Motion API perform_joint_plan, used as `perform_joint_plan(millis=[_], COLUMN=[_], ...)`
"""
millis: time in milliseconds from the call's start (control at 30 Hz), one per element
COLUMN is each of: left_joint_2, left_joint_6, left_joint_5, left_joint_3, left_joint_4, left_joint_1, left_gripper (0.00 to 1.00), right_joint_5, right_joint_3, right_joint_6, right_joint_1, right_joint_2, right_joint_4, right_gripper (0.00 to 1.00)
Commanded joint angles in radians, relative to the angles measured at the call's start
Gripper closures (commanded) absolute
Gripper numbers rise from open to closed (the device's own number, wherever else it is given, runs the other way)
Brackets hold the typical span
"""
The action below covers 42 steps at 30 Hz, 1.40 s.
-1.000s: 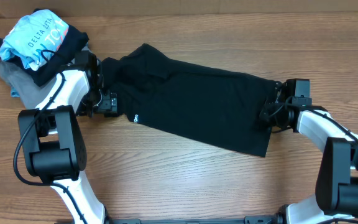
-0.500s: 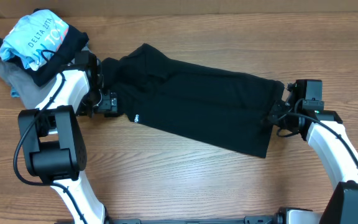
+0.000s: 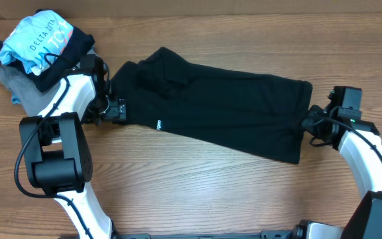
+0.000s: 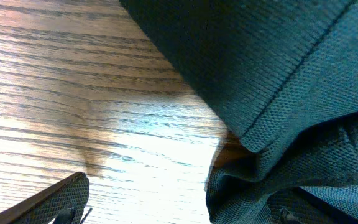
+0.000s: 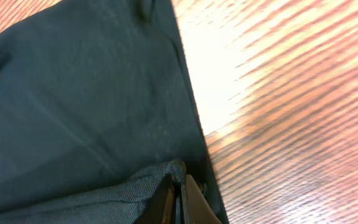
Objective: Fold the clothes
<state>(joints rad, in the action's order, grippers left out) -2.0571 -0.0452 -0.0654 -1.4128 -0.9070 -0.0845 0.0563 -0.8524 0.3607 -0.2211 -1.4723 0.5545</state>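
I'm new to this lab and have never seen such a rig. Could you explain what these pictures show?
Two white robot arms work at a wooden table. One picture looks straight down from above. The other two come from small cameras on each wrist, very close up. A black garment lies stretched across the table. The right gripper is pinched shut on one end of it. The left gripper sits at the other end with its fingers apart, gripping nothing. A light-blue shirt and a grey garment are piled in a far corner.
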Motion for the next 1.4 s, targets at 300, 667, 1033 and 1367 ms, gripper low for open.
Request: perform_joint_plan(millis=[300,667,1033,1367], left_joint_2=[-0.043,-0.043,-0.043,-0.043], left_joint_6=[0.024,0.076,0.121,0.121], left_joint_5=[0.045,0.195,0.303,0.303], left_joint_3=[-0.004,-0.193,-0.214,-0.214], left_joint_4=[-0.019,-0.134,-0.137,-0.129], left_joint_1=[0.018,0.020,0.021,0.024], left_gripper=[0.06,0.05,0.02,0.03], right_joint_5=[0.077,0.162,0.239,0.157], right_joint_3=[-0.026,0.055,0.112,0.010], right_joint_6=[0.006,0.006,-0.024,-0.019], right_joint_1=[-0.049,-0.040,-0.043,-0.055], right_joint_2=[-0.028,-0.028,-0.025,0.053], right_joint_4=[0.019,0.152,0.090,0.419], right_gripper=[0.48,0.57,0.96,0.96])
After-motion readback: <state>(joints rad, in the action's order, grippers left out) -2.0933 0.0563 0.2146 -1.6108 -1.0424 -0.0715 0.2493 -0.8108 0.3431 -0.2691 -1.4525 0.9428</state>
